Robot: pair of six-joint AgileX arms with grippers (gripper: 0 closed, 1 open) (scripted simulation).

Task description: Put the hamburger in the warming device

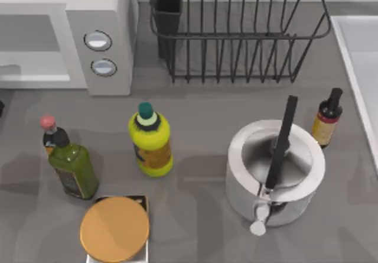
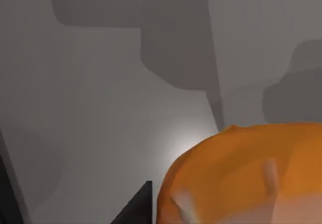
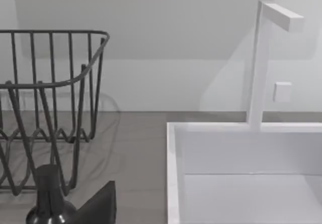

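Up close, the hamburger [image 2: 246, 176] sits by the left wrist; jaws' state unclear, labels unreadable

You've got the hamburger [image 2: 246, 176] right up close in the left wrist view: rounded orange-brown top w/ a paler, whitish patch along its lower edge (only partly seen), grey surface behind it. The warming device [image 1: 65, 35], a boxy white-grey microwave, sits at the table's back left, side panel w/ two round silver knobs stacked one above the other, facing you
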